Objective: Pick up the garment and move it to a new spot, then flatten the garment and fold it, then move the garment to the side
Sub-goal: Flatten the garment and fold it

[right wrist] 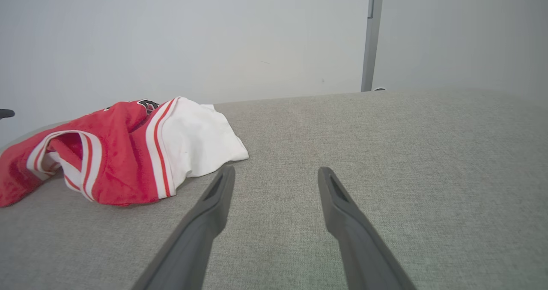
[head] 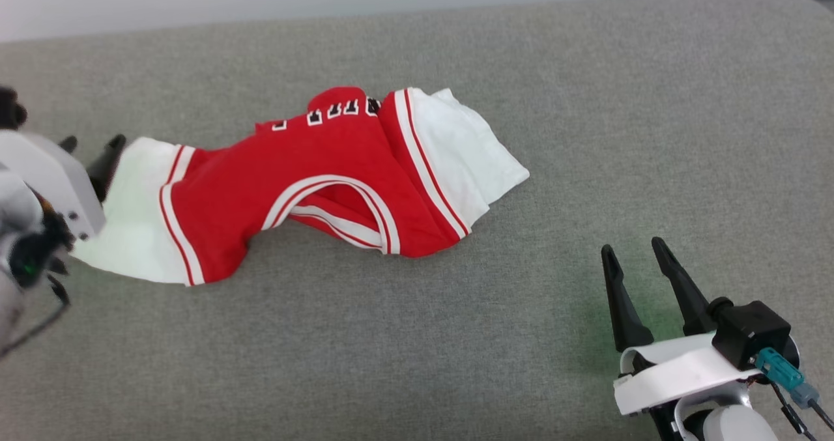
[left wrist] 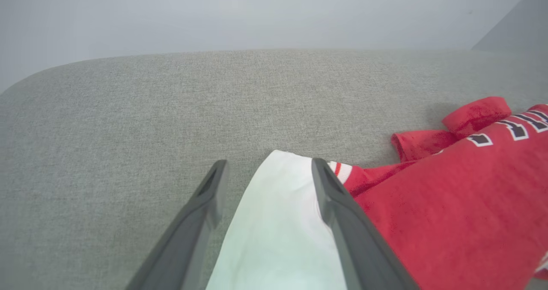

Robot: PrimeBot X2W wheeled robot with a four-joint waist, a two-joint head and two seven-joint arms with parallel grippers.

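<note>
Grey woven upholstery (head: 456,337) covers the whole work surface, with a pale wall (right wrist: 171,33) and a thin metal post (right wrist: 371,33) behind it. On it, left of centre in the head view, the red jersey T-shirt (head: 313,187) lies crumpled and twisted. Its red-and-white striped neck trim (head: 326,184) gapes toward the robot. One white sleeve (head: 469,154) fans out to the right and the other white sleeve (head: 133,219) trails to the left. Black, white-edged lettering (head: 332,111) shows along a fold at the far side.

The left gripper (left wrist: 269,163) sits at the shirt's left end with its fingers spread wide. The left sleeve lies between them, loose rather than pinched. The right gripper (head: 632,245) is well apart from the shirt over bare fabric, spread wide and holding nothing.
</note>
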